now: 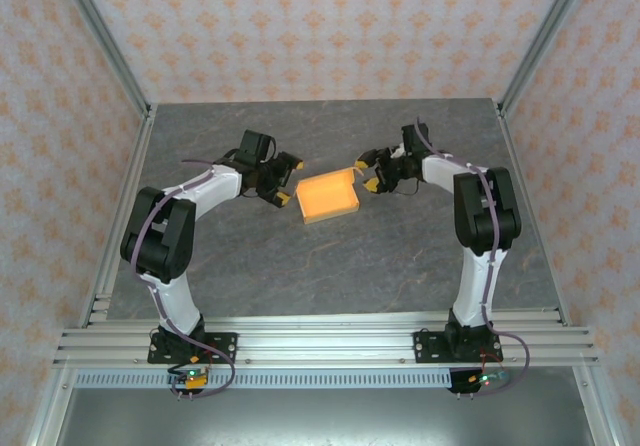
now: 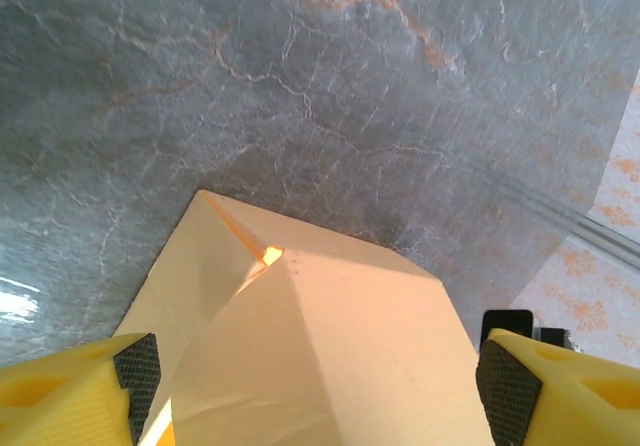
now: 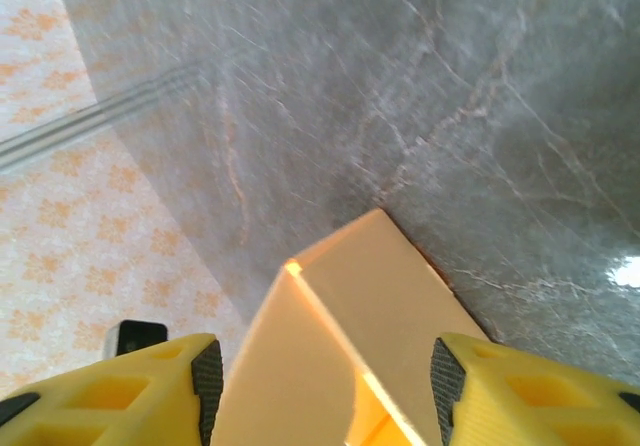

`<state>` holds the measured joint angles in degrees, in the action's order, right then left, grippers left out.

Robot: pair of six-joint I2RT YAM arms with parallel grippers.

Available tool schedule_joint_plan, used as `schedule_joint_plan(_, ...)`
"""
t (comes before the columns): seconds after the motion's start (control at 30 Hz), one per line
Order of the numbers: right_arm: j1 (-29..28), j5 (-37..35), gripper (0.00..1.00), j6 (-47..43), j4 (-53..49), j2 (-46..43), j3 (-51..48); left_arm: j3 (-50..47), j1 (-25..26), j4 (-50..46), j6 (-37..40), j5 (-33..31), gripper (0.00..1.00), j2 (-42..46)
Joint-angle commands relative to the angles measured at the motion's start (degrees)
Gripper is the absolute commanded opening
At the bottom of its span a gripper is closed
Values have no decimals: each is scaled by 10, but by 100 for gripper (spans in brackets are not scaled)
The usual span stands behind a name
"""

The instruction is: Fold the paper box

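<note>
Left jaws stand wide open around the left end of the paper box (image 1: pixel 329 197) and grip nothing. In the left wrist view their dark pads (image 2: pixel 137 369) sit on either side of a raised cardboard panel, one pad just beside its edge, though I cannot tell whether it touches. That placement looks meant to bracket this end wall so it can be steadied or pressed inward. The paper box lies at the middle of the grey tabletop (image 1: pixel 250 266), between the two arms, with its walls partly up so that it reads as a shallow open tray with a glowing orange interior. At its far right corner the right jaws are only partly open and empty. The right wrist view shows a flap edge rising between the two pads (image 3: pixel 207 371), apart from both. Flanking opposite ends like this probably sets up a two-sided squeeze, and the fold looks unfinished.
</note>
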<state>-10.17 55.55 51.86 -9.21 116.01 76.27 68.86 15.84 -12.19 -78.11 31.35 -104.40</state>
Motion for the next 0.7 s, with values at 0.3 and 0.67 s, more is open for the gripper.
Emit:
schedule_joint_plan(0.3,-7,27,60,41,-5,11,46,42,19,0,-17,5,80,-5)
schedule_joint_plan(0.67,-40,39,57,101,51,6,34,29,52,41,-73,19,81,-19)
